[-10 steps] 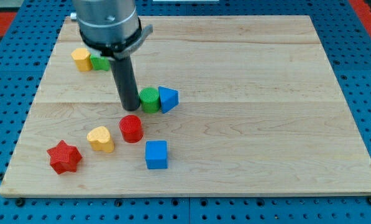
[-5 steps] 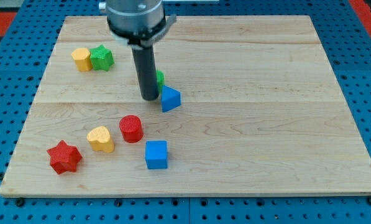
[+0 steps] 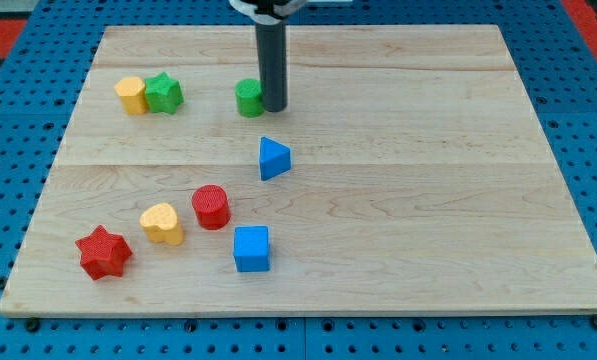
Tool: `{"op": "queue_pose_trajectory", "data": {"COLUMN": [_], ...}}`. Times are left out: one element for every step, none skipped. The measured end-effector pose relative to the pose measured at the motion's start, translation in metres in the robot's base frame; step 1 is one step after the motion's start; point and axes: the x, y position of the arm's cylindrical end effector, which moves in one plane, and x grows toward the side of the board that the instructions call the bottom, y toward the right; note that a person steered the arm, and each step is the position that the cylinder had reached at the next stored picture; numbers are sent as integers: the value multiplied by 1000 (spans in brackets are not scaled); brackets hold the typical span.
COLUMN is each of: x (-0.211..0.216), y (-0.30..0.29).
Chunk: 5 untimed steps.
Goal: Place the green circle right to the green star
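The green circle [image 3: 248, 97] stands on the wooden board in the upper middle. The green star [image 3: 164, 93] lies to its left at about the same height, with a gap between them. A yellow block [image 3: 131, 95] touches the star's left side. My tip [image 3: 273, 107] is right against the green circle's right side, and the dark rod rises out of the view's top.
A blue triangle [image 3: 273, 158] lies below my tip. A red circle [image 3: 211, 207], a yellow heart [image 3: 163, 222], a red star [image 3: 103, 252] and a blue cube [image 3: 251, 248] sit at the lower left. The board's top edge [image 3: 378, 28] is near.
My tip moved up and to the right, pushing the green circle up the board away from the blue triangle. It now stands level with the green star. The other blocks stayed put.
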Motion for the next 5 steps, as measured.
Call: {"op": "queue_pose_trajectory", "data": {"x": [-1,-1,-14,-44,-46], "y": [-46,-45,-2,-8,-34]}}
